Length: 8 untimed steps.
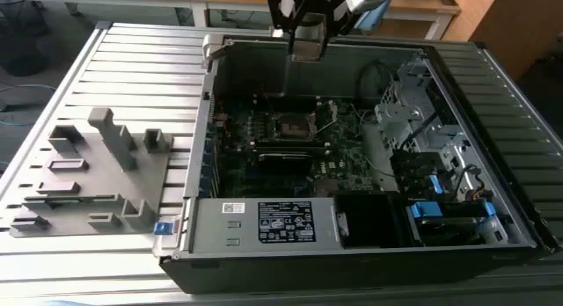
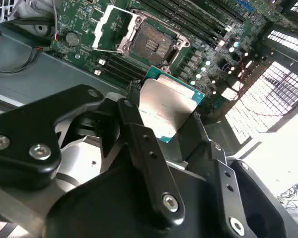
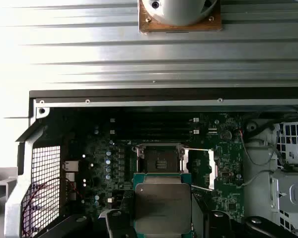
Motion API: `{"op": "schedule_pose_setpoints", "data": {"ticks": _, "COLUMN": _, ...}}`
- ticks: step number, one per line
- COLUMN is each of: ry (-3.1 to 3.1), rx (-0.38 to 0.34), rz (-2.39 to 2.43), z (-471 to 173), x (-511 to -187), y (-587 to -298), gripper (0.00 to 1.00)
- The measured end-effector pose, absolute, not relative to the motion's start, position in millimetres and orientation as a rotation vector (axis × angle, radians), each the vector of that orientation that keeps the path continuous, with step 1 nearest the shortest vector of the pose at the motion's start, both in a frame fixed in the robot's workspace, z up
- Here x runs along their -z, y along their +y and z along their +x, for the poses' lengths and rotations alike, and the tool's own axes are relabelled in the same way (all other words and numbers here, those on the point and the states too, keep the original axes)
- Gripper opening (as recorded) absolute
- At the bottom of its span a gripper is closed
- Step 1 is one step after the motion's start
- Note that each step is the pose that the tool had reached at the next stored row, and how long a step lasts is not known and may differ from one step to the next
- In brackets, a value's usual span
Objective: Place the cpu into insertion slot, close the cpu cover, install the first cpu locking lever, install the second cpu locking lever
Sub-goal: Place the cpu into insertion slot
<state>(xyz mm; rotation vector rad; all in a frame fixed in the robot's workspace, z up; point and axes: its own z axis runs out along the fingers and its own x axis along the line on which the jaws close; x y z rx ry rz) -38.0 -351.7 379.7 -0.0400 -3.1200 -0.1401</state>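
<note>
My gripper (image 1: 308,45) hangs above the far wall of the open computer case (image 1: 211,121), shut on the cpu (image 1: 308,51). In both wrist views the cpu (image 2: 169,111) (image 3: 162,206) is a flat silver-grey square on a green board, clamped between black fingers (image 2: 139,144). The insertion slot (image 1: 293,126) (image 2: 151,44) (image 3: 159,161) lies below on the green motherboard (image 1: 343,164), open with its contacts bare. The cpu cover (image 2: 109,27) (image 3: 199,168) is a silvery frame swung up beside the slot. The cpu is well above the slot and apart from it.
A labelled power supply box (image 1: 281,220) fills the case's near end. Drive bays and cables (image 1: 422,128) crowd the exterior view's right. A grey fixture (image 1: 88,174) with slots and posts stands on the slatted metal table (image 1: 132,62) at the exterior view's left.
</note>
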Motion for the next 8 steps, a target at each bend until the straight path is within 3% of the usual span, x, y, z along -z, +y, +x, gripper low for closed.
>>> {"op": "schedule_pose_setpoints", "data": {"ticks": 8, "ry": -3.120, "rx": 0.140, "rz": -0.040, "z": -38.0, "x": -378.5, "y": -351.7, "gripper": 0.54}}
